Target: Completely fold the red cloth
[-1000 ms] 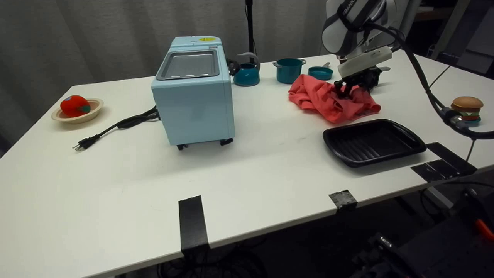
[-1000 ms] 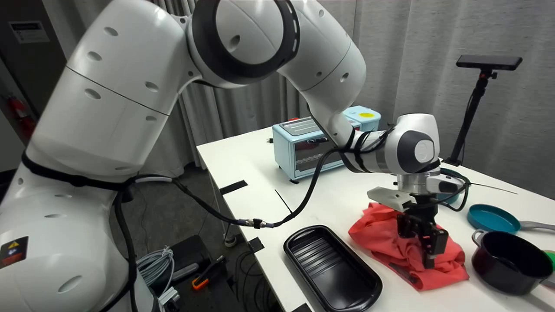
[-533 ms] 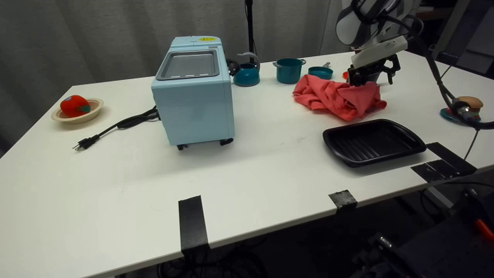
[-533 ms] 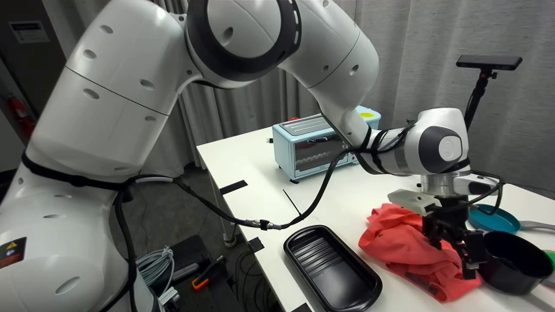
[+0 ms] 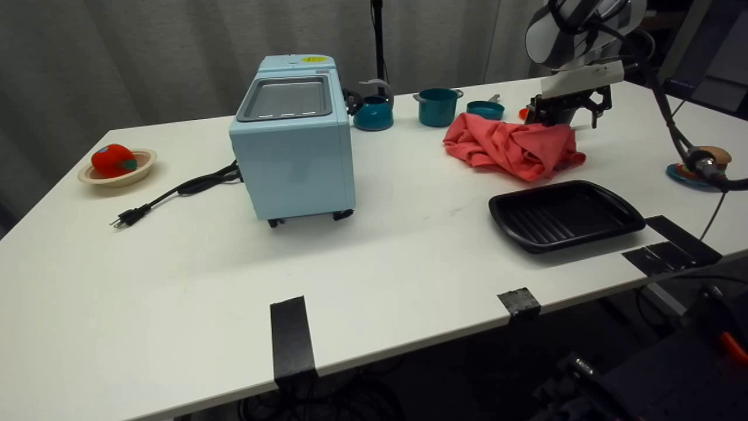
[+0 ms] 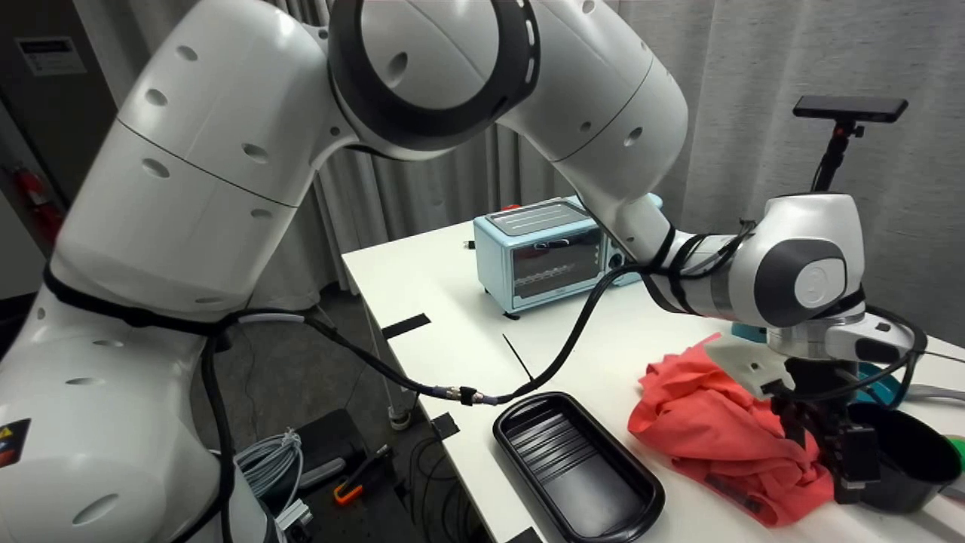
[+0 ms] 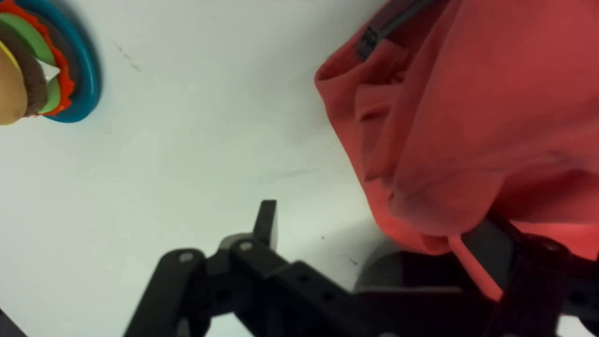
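In the wrist view, observing the gripper [image 7: 379,224] with fingers [image 7: 265,219] standing wide apart, one over the table [image 7: 164,187], the other overlapping a fold of the red cloth [image 7: 505,93]; being unable to tell whether touching. In an exterior view, finding the red cloth lying crumpled, with the black tray [image 5: 567,216] between it and the near table edge. In an exterior view, seeing the fingers spreading wide, one before the red cloth, one before the dark pot [image 6: 912,490].
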